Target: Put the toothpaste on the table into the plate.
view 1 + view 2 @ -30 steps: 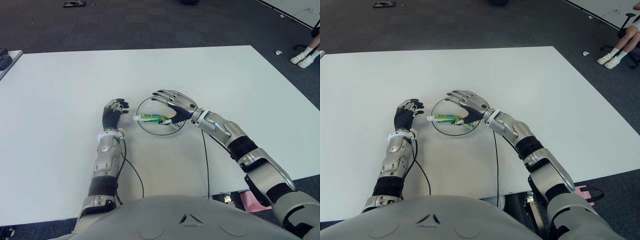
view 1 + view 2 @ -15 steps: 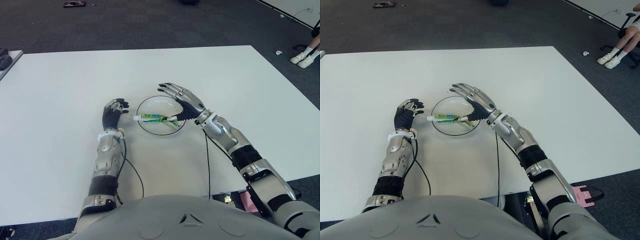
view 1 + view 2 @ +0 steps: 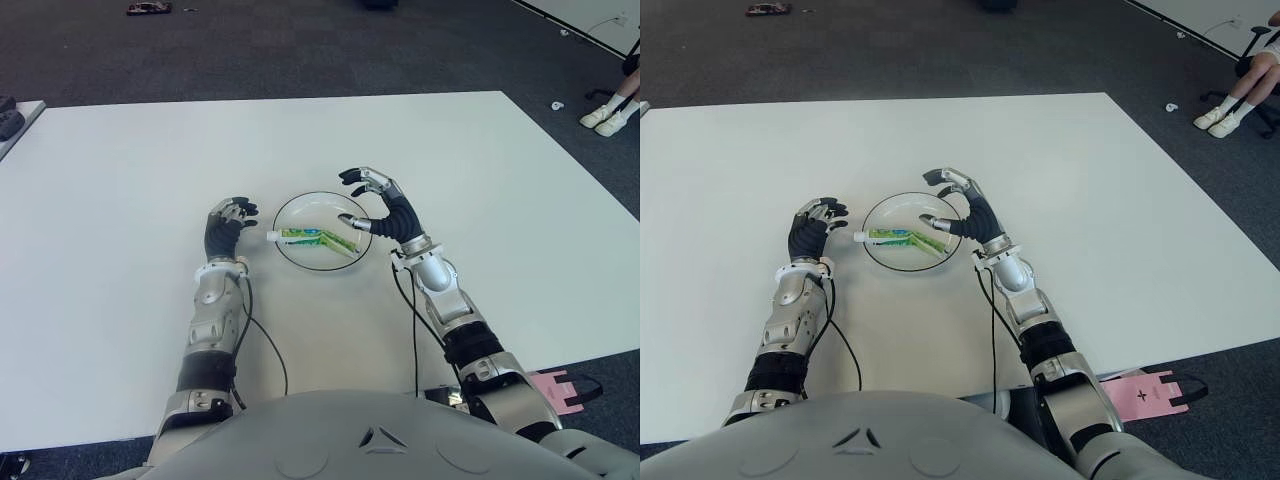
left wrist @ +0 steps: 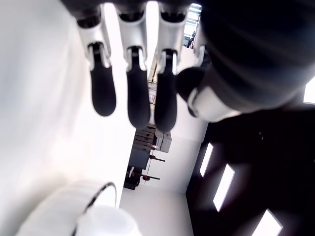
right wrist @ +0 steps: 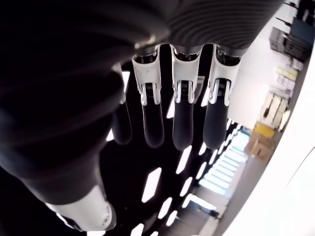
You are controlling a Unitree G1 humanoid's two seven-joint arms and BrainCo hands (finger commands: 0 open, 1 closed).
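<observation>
Left hand [image 3: 224, 226] sits out in front on a straight forearm, palm facing right, fingers [image 4: 138, 93] loosely curled side by side and holding nothing. Right hand [image 3: 383, 205] is raised a bit higher, wrist bent so the palm faces left, fingers [image 5: 182, 110] relaxed and slightly curved, thumb sticking out toward the left hand, nothing in its grip either. Right forearm runs back at an angle to the elbow near the body. Both arms have cables trailing from the wrists.
</observation>
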